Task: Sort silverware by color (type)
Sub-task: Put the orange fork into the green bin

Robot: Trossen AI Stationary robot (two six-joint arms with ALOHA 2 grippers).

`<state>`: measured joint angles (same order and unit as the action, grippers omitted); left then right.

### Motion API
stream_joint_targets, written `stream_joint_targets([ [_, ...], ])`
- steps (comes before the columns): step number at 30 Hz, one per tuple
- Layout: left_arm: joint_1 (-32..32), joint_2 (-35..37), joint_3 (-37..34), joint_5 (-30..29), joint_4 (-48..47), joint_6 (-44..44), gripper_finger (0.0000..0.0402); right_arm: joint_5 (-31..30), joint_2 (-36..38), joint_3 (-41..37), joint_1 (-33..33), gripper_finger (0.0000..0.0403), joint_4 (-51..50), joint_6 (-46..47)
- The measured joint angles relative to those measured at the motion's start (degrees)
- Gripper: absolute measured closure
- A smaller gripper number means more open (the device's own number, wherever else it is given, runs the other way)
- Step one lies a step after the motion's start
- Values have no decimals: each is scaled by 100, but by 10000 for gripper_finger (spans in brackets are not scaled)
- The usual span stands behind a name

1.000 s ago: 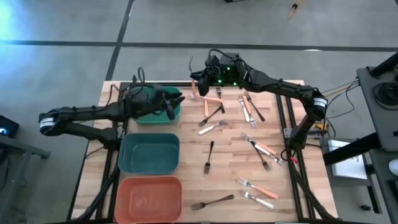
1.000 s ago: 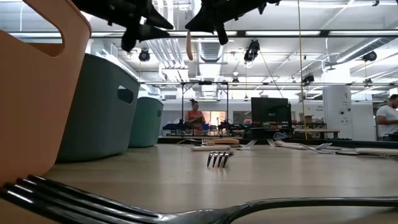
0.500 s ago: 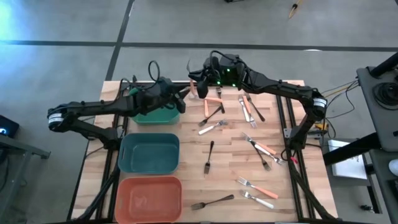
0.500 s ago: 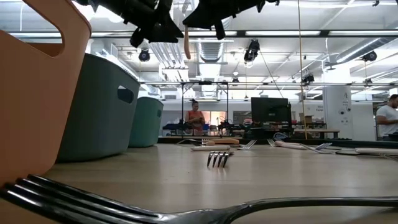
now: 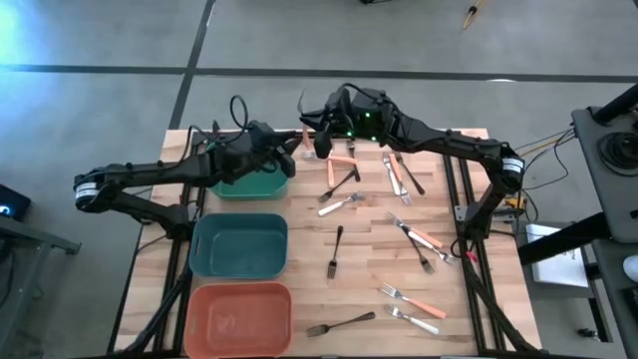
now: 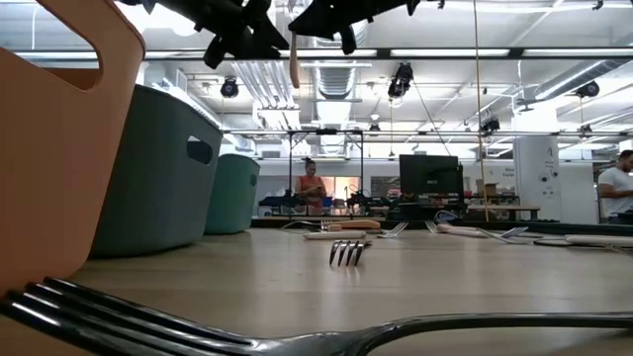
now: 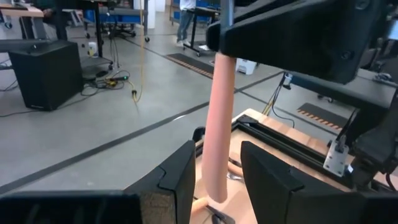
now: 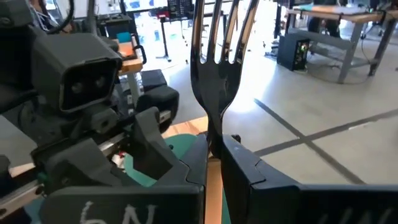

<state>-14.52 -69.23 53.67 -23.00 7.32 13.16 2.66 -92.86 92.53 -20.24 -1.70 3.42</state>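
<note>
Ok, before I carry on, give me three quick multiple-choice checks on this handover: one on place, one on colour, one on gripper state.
1. Where is the fork that the right gripper holds?
A. Lying in the salmon bin
B. In the air near the table's far edge, beside the green bin
C. Flat on the wood near the front edge

2. What colour is that fork's handle?
A. Orange-pink
B. Black
C. White

3. How does the left gripper stand?
A. Shut on the handle
B. Open, a finger on each side of the handle
C. Shut and empty over the teal bin

Answers:
1 B: the high view shows both grippers meeting there, above the table.
2 A: the left wrist view shows an orange-pink handle hanging down.
3 B: the left wrist view shows gaps between both fingers and the handle.
</note>
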Motion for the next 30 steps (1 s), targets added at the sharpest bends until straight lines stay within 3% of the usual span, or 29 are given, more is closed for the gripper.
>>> stream_joint_targets([
  [30,-3,-4,-7,-10,299,-26,290,-198,0,-2,456,390,438,-380],
])
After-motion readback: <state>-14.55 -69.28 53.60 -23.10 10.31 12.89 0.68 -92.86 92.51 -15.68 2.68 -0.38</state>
